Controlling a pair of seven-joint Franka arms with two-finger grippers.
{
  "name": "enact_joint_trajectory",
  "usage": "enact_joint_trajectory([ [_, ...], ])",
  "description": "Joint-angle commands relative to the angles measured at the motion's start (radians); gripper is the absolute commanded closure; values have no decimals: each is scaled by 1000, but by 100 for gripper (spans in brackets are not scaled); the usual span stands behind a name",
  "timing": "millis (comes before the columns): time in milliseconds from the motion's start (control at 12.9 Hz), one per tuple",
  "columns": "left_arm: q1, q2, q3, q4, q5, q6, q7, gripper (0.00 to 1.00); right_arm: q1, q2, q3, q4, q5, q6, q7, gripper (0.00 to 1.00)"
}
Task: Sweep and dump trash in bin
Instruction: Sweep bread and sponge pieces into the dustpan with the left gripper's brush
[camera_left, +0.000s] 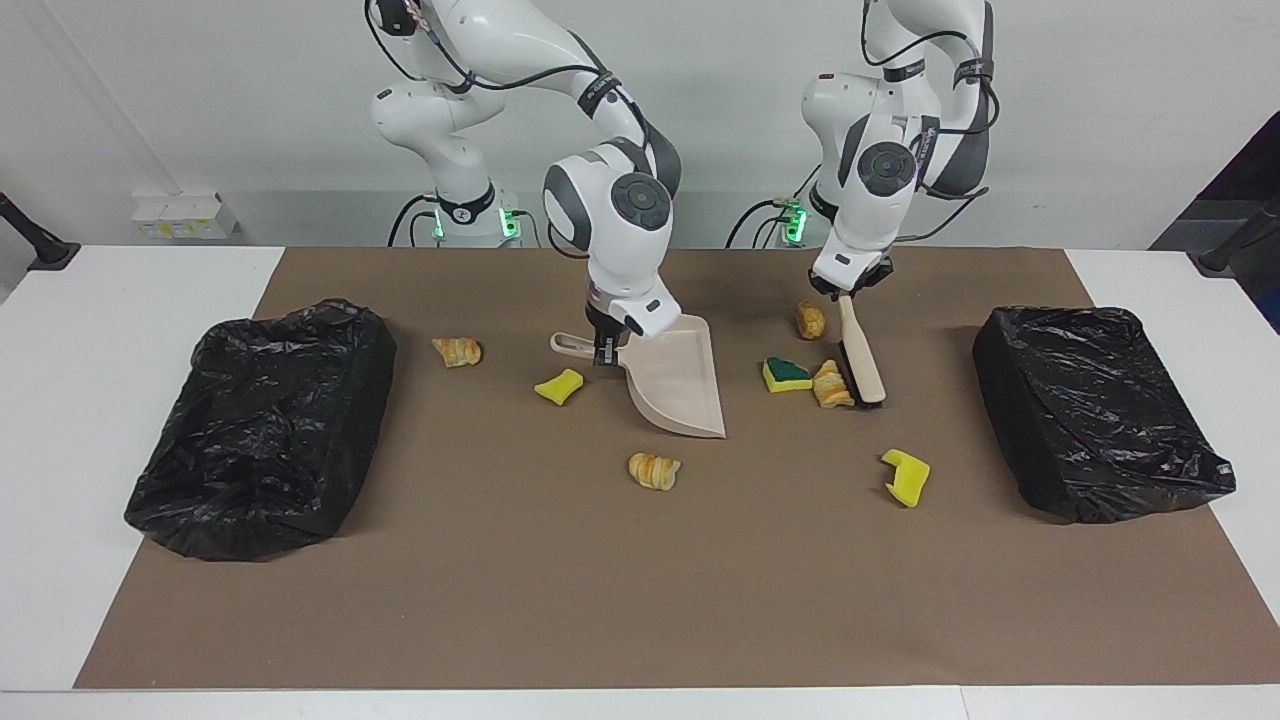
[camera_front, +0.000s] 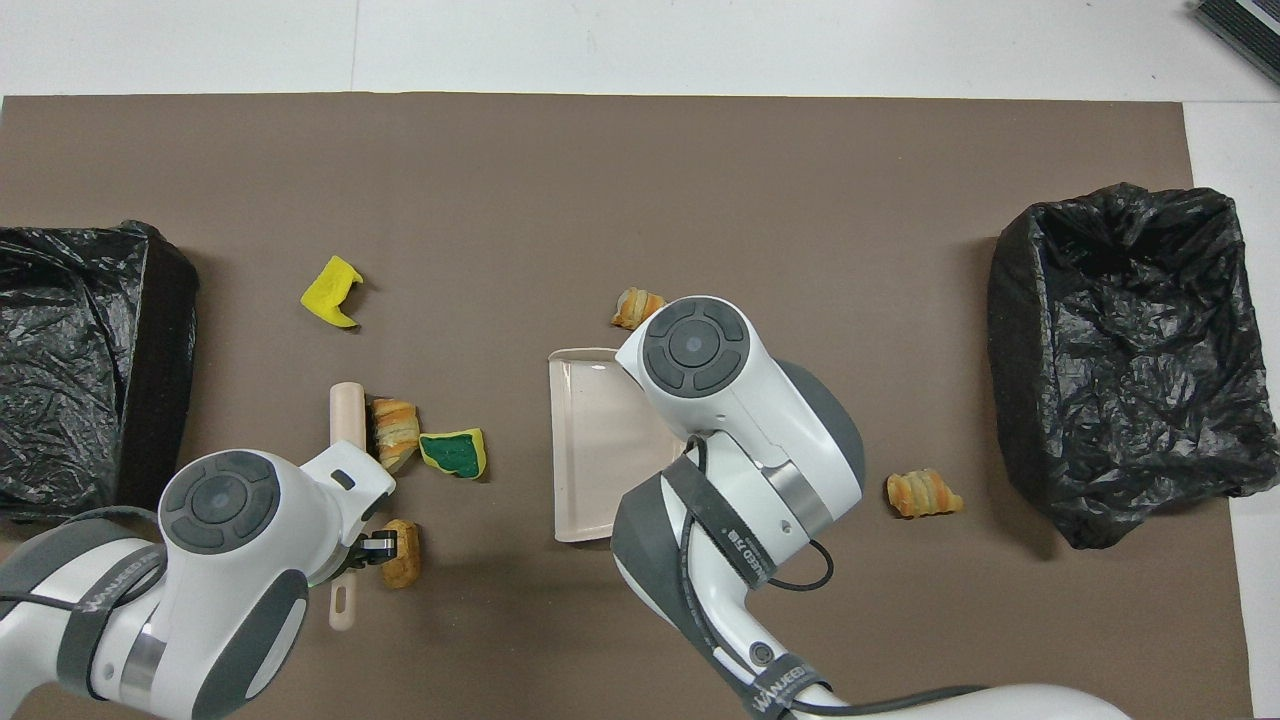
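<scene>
Bright, even light from above fills both views, and focus is sharp throughout. Shadows under the arms are soft and short. The black bin liners (camera_left: 262, 430) show faint glints.

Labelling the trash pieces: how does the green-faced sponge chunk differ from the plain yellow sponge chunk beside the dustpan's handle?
The green-faced sponge chunk has a dark green top and touches a pastry; the plain yellow sponge chunk is all yellow, curved, and lies alone. Both lie on the brown mat.

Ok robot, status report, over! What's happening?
Right pincer shut on dustpan handle. Left pincer shut on brush, bristles against croissant. Trash unswept, both bins open. Nothing blocking.
</scene>
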Motion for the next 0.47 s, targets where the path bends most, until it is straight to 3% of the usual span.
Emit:
enact_joint_trajectory([
  [0,-72,19,-2,6,-76,56,16,100,14,19,3,-14,-20,50,37,100],
  [388,-254,60,-2,39,-259,153,16,100,23,34,2,-8,-24,71,65,100],
])
